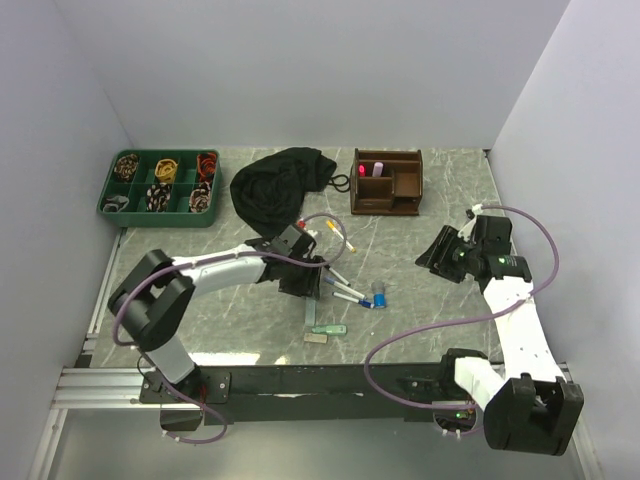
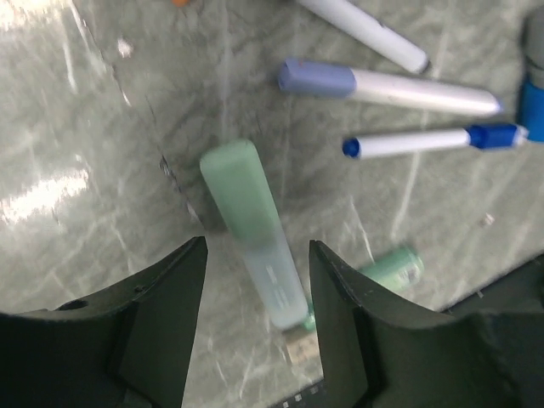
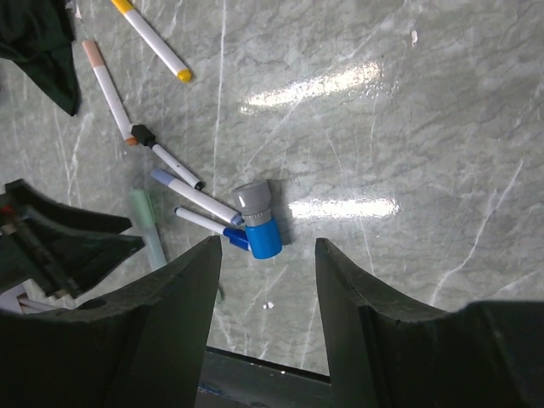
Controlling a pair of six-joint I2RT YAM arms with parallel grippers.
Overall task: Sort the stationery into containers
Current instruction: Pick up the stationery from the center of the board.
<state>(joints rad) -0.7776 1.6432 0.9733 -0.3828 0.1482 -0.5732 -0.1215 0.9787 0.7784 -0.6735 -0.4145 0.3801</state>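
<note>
Your left end effector [image 2: 257,248] straddles the green highlighter [image 2: 238,195] lying mid-frame on the desk [image 2: 102,102], jaws released. It sits skewed, off-centre in the gap, so closing could spin it loose.

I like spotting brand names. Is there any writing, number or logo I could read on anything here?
No text can be read in any view.
The green highlighter carries faint white print on its clear barrel: too blurred to read.
</note>
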